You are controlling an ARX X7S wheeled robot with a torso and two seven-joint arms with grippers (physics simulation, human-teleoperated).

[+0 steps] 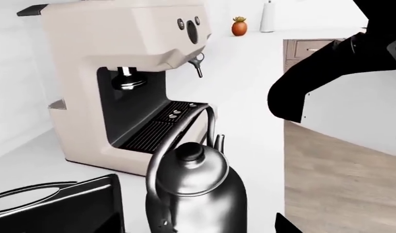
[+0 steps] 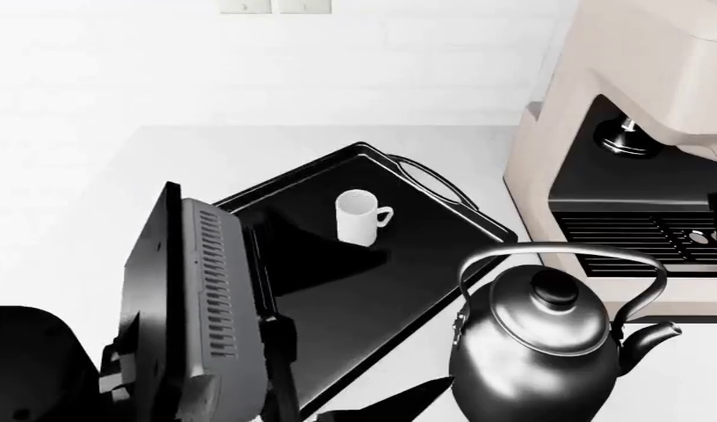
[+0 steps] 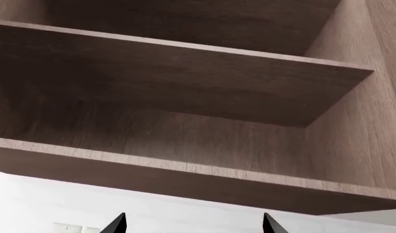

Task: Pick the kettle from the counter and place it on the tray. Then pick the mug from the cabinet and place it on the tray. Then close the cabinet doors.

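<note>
While the black rectangular tray (image 2: 335,264) with its low raised rim and loop handles lies on the plain white counter (image 2: 77,229), the only thing inside it is the small white cylindrical mug (image 2: 358,216), which stands upright towards the tray's far end with its side handle turned to the right in the head view. The shiny dark steel kettle (image 2: 532,353), with its rounded body, tall arched handle and black-knobbed lid, stands upright on the counter just beside the tray's right long edge, outside the rim, with its slim spout pointing right. Behind it, close to its handle, rises the cream espresso machine (image 2: 640,105) with a black drip grate.

The left wrist view shows the same kettle (image 1: 194,191) in front of the espresso machine (image 1: 126,63), with one end of the tray (image 1: 62,206) beside it; a small orange fruit-shaped ornament (image 1: 239,26) and a white bottle-like object (image 1: 268,17) stand far off on the counter. The left gripper itself is not clear enough to tell whether its fingers are spread or closed.

The right gripper (image 3: 193,224) faces the brown wooden cabinet shelves (image 3: 185,82), which look bare, and its two dark fingertips (image 3: 117,224) stand wide apart with nothing between them.
</note>
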